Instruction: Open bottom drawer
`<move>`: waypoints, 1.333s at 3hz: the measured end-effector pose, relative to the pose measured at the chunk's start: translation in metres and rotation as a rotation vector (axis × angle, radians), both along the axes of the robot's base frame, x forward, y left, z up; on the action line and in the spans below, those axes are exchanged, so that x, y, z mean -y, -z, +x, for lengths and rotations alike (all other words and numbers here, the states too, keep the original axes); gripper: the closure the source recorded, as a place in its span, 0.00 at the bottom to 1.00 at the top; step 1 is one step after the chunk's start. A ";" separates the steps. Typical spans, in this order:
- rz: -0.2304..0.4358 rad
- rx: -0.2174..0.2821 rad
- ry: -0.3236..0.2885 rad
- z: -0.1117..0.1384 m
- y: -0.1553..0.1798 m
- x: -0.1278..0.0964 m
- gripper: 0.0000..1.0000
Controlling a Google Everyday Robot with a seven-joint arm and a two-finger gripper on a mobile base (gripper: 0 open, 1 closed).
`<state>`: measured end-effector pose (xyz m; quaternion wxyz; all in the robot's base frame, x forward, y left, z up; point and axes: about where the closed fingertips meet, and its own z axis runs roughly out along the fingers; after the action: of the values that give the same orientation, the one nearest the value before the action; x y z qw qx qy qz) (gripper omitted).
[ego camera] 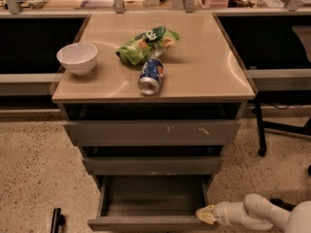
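- Sitting lowest of three, the bottom drawer (151, 198) stands pulled well out toward the camera, its grey inside showing.
- The hand (206, 214) is at the drawer's right front corner, touching or just beside the front panel. The drawer stretches away to the left in the view, its long axis crosswise, and any further pull would probably run toward the camera.
- The hand is closed; whether it is pinching the panel cannot be told.
- One white arm (252, 212) reaches in from the lower right.
- Count: three drawers, including the top drawer (121, 131) and middle drawer (146, 165). On the table (209, 67) are one white bowl (77, 58), one green chip bag (146, 45) and one soda can (150, 75).
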<state>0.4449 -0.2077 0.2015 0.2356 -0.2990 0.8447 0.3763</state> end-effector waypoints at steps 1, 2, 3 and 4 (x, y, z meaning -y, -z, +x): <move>0.042 0.006 -0.117 -0.029 -0.007 -0.013 1.00; 0.064 0.050 -0.099 -0.036 -0.019 -0.013 1.00; 0.063 0.181 0.055 -0.007 -0.047 0.004 1.00; 0.052 0.283 0.174 0.017 -0.071 0.019 0.97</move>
<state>0.4624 -0.2269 0.2724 0.3917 -0.2683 0.8157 0.3305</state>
